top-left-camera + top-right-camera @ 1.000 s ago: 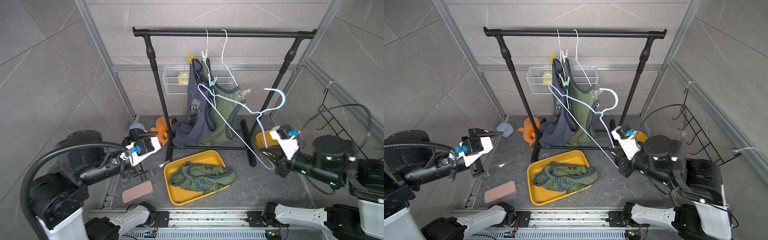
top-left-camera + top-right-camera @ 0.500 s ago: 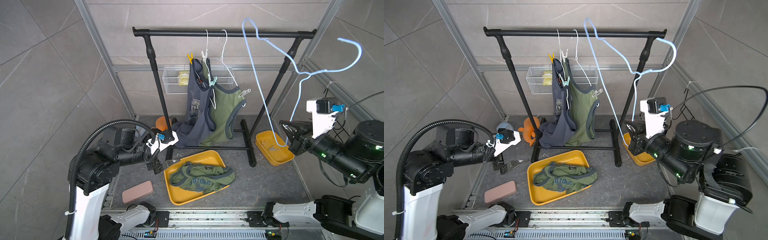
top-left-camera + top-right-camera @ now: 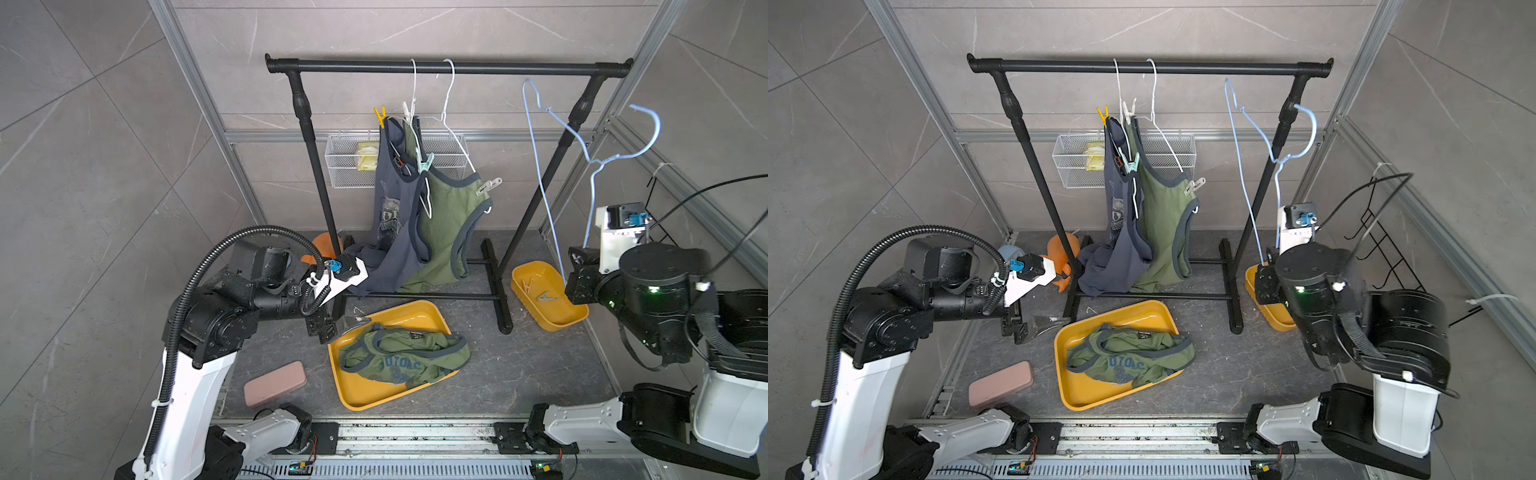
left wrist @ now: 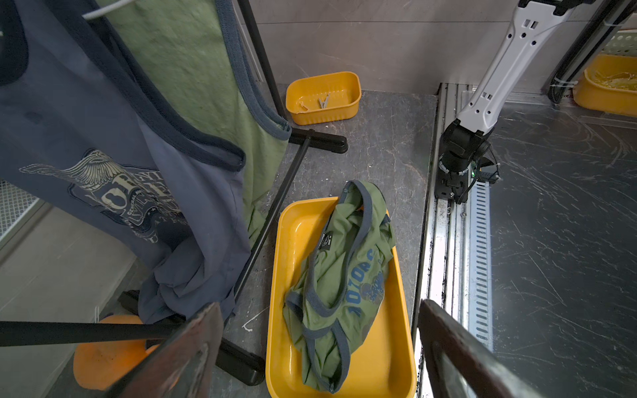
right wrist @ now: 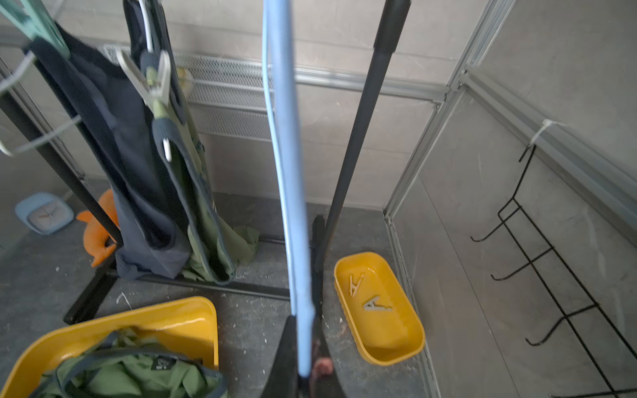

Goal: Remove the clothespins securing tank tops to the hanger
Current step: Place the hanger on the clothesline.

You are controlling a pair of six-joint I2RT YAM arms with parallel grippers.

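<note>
Clothespins (image 3: pixel 426 163) clipped at four spots on the hung tank tops (image 3: pixel 446 232): yellow and white by the white hangers (image 3: pixel 448 95), mint green between the slate blue and olive tops, another white on the olive top's outer shoulder; two more loose in the small yellow bin (image 3: pixel 552 320). Third olive top crumpled in the yellow tray (image 3: pixel 353 392). By that tray's corner, left hand (image 4: pixel 317 306) spread wide, empty; right hand (image 5: pixel 305 324) clamped on a bare light-blue hanger (image 5: pixel 286 138).

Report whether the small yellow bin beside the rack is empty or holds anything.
Not empty. The small yellow bin holds two clothespins, lying loose on its floor.
</note>
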